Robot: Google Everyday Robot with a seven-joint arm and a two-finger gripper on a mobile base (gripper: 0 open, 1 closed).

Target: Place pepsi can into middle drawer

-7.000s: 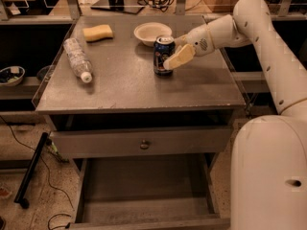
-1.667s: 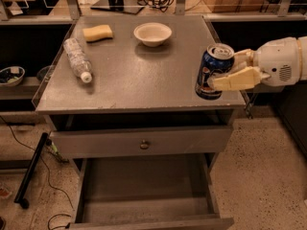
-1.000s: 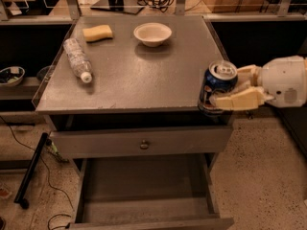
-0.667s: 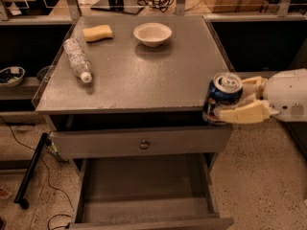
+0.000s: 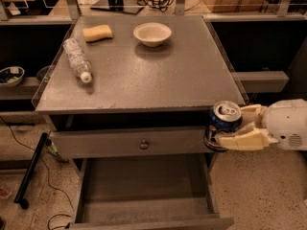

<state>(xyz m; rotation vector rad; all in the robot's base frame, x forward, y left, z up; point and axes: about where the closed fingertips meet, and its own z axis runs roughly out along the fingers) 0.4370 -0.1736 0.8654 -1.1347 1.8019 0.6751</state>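
Note:
The pepsi can [image 5: 221, 124], dark blue with a silver top, hangs upright in the air just off the front right corner of the cabinet. My gripper [image 5: 232, 127] reaches in from the right and is shut on it, one cream finger behind the can and one in front. Below and to the left, the middle drawer [image 5: 144, 190] stands pulled out, its bare grey floor showing. The can is above the drawer's right wall, about level with the cabinet top.
On the cabinet top [image 5: 182, 75] lie a clear plastic bottle [image 5: 76, 59] at the left, a yellow sponge [image 5: 97, 32] at the back left and a white bowl [image 5: 152, 34] at the back. Dark shelves flank the cabinet. A black pole [image 5: 29, 172] leans at the lower left.
The gripper lifted the can off the cabinet top, carried it to the front right and has brought it out past the front edge.

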